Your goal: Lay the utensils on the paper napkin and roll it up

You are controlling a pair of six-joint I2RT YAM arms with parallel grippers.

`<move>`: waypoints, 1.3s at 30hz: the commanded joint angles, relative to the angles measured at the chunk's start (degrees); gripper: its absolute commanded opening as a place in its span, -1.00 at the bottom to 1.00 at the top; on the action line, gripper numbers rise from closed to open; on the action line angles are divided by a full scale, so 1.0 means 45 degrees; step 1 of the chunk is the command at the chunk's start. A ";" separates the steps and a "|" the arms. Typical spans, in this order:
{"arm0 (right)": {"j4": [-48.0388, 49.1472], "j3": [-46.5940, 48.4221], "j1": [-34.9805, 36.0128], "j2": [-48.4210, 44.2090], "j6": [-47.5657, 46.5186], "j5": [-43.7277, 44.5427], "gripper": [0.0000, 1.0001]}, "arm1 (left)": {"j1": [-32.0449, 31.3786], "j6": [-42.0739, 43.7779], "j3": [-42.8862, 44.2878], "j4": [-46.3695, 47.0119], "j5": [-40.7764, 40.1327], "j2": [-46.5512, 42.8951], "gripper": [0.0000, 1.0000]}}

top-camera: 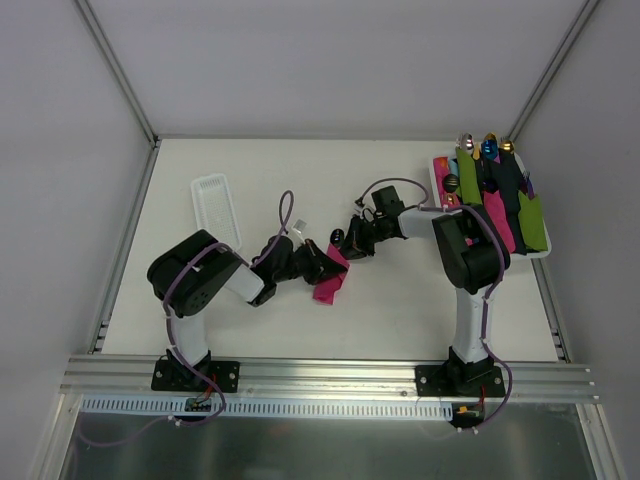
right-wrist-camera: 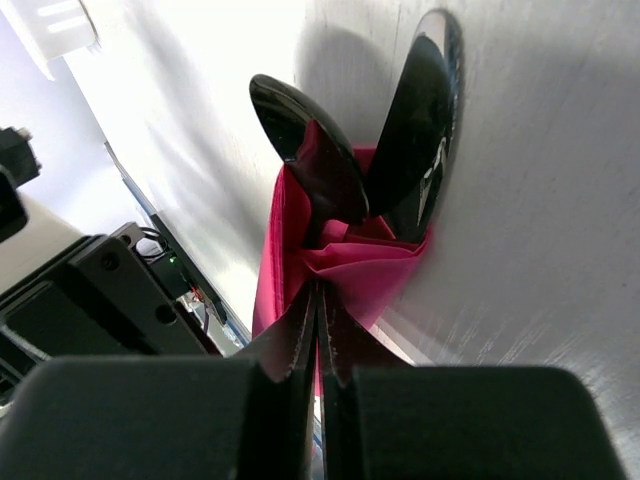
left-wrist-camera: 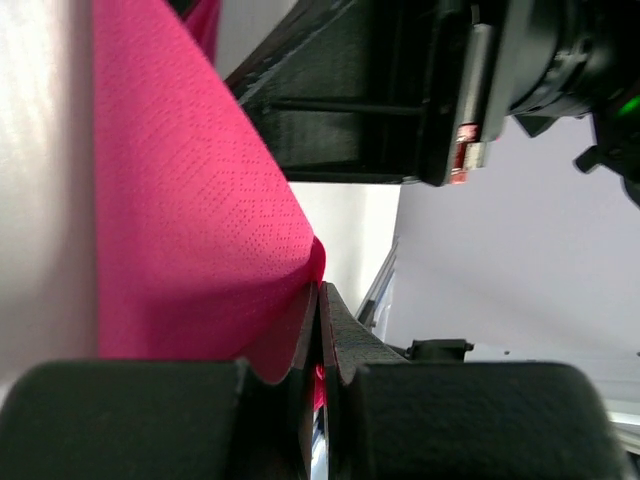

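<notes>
Your R gripper (right-wrist-camera: 318, 300), bottom centre, is clamping the paper napkin (right-wrist-camera: 350, 268) mid-frame, w/ utensils (right-wrist-camera: 315, 165) poking out of it. L gripper (left-wrist-camera: 320, 300) is pinching its other end; roll's looking loose, prob. needing tightening.

Both arms in shot: the left arm (top-camera: 195, 278) and right arm (top-camera: 468, 255) are white tubes linked by chunky black joint housings, on black base plates (top-camera: 195, 375). A thin purple cable (top-camera: 285, 212) trails back from behind each set of jaws; up close, left gripper (left-wrist-camera: 320, 300) and right gripper (right-wrist-camera: 320, 298) are matte black blocks.
</notes>
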 commanded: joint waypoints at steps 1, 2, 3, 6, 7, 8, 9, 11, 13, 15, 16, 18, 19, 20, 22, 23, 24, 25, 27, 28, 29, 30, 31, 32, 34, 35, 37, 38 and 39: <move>-0.0864 -0.0016 0.0221 0.0316 -0.0521 0.1244 -1.00 | -0.0326 -0.0192 0.0043 0.1828 -0.0693 0.0088 -1.00; -0.0883 -0.0016 0.0202 0.0336 -0.0521 0.1264 -0.99 | -0.0385 -0.0212 0.0121 0.1829 -0.0733 0.0185 -1.00; -0.0883 -0.0016 0.0202 0.0356 -0.0482 0.1283 -1.00 | -0.0463 -0.0212 0.0315 0.1867 -0.0791 0.0360 -1.00; -0.0922 -0.0016 0.0202 0.0317 -0.0501 0.1303 -1.00 | -0.0776 -0.0212 0.0589 0.1713 -0.1025 0.0673 -1.00; -0.0942 -0.0016 0.0202 0.0317 -0.0521 0.1323 -1.00 | -0.0892 -0.0212 0.0629 0.1634 -0.1084 0.0733 -1.00; -0.0981 -0.0016 0.0202 0.0317 -0.0540 0.1342 -1.00 | -0.0932 -0.0231 0.0649 0.1537 -0.1181 0.0830 -1.00; -0.0981 -0.0016 0.0221 0.0317 -0.0541 0.1342 -1.00 | -0.0952 -0.0231 0.0649 0.1439 -0.1221 0.0870 -1.00; -0.1020 -0.0016 0.0202 0.0297 -0.0560 0.1362 -1.00 | -0.0952 -0.0212 0.0591 0.1088 -0.1435 0.0928 -1.00; -0.1040 -0.0016 0.0202 0.0317 -0.0580 0.1362 -1.00 | -0.0952 -0.0231 0.0415 0.0990 -0.1630 0.0987 -1.00; -0.1059 0.0004 0.0202 0.0336 -0.0579 0.1362 -1.00 | -0.0952 -0.0173 0.0259 0.0697 -0.1748 0.1065 -1.00; -0.1078 0.0042 0.0202 0.0336 -0.0560 0.1362 -1.00 | -0.0952 -0.0154 0.0201 0.0580 -0.1807 0.1085 -1.00; -0.1098 0.0062 0.0202 0.0336 -0.0599 0.1342 -1.00 | -0.0952 -0.0076 0.0044 0.0403 -0.1963 0.1201 -1.00; -0.1098 0.0081 0.0202 0.0375 -0.0619 0.1304 -1.00 | -0.0952 -0.0056 0.0005 0.0364 -0.2002 0.1260 -1.00; -0.1137 0.0120 0.0202 0.0375 -0.0638 0.1245 -1.00 | -0.0952 -0.0056 -0.0053 0.0325 -0.2061 0.1338 -1.00; -0.1176 0.0198 0.0202 0.0356 -0.0658 0.1187 -1.00 | -0.0972 -0.0055 -0.0151 0.0364 -0.2061 0.1631 -1.00; -0.1157 0.0218 0.0221 0.0356 -0.0696 0.1128 -1.00 | -0.0972 -0.0056 -0.0152 0.0383 -0.2061 0.1748 -1.00; -0.1157 0.0238 0.0221 0.0375 -0.0716 0.1089 -1.00 | -0.0991 -0.0056 -0.0171 0.0364 -0.2042 0.1942 -1.00; -0.1157 0.0277 0.0202 0.0356 -0.0716 0.1050 -1.00 | -0.0991 -0.0075 -0.0190 0.0364 -0.2061 0.2041 -1.00; -0.1215 0.0394 0.0202 0.0356 -0.0775 0.0893 -1.00 | -0.1011 -0.0114 -0.0210 0.0306 -0.2100 0.2333 -1.00; -0.1273 0.0433 0.0202 0.0356 -0.0852 0.0854 -0.99 | -0.1030 -0.0114 -0.0230 0.0209 -0.2139 0.2373 -1.00; -0.1332 0.0472 0.0202 0.0317 -0.0892 0.0796 -0.99 | -0.1030 -0.0153 -0.0230 0.0130 -0.2178 0.2432 -1.00; -0.1371 0.0550 0.0202 0.0201 -0.0989 0.0795 -0.97 | -0.1050 -0.0173 -0.0288 0.0072 -0.2217 0.2529 -1.00; -0.1546 0.0589 0.0202 0.0103 -0.1183 0.0776 -0.96 | -0.1050 -0.0212 -0.0327 -0.0084 -0.2353 0.2569 -1.00; -0.1625 0.0647 0.0202 0.0025 -0.1320 0.0795 -0.95 | -0.1050 -0.0328 -0.0347 -0.0163 -0.2412 0.2627 -1.00; -0.1936 0.0842 0.0124 -0.0365 -0.1691 0.0912 -0.90 | -0.1050 -0.0465 -0.0522 -0.0241 -0.2549 0.2745 -1.00; -0.2035 0.0940 0.0104 -0.0483 -0.1809 0.0971 -0.88 | -0.1050 -0.0601 -0.0542 -0.0493 -0.2646 0.2764 -1.00; -0.2482 0.1348 -0.0012 -0.0678 -0.2005 0.1030 -0.79 | -0.1050 -0.0719 -0.0562 -0.0748 -0.2667 0.2920 -1.00; -0.2678 0.1544 -0.0071 -0.0679 -0.2160 0.1107 -0.75 | -0.1050 -0.0894 -0.0581 -0.0749 -0.2647 0.2998 -1.00; -0.2932 0.1798 -0.0129 -0.0641 -0.2220 0.1108 -0.69 | -0.1050 -0.0973 -0.0562 -0.0769 -0.2609 0.3134 -1.00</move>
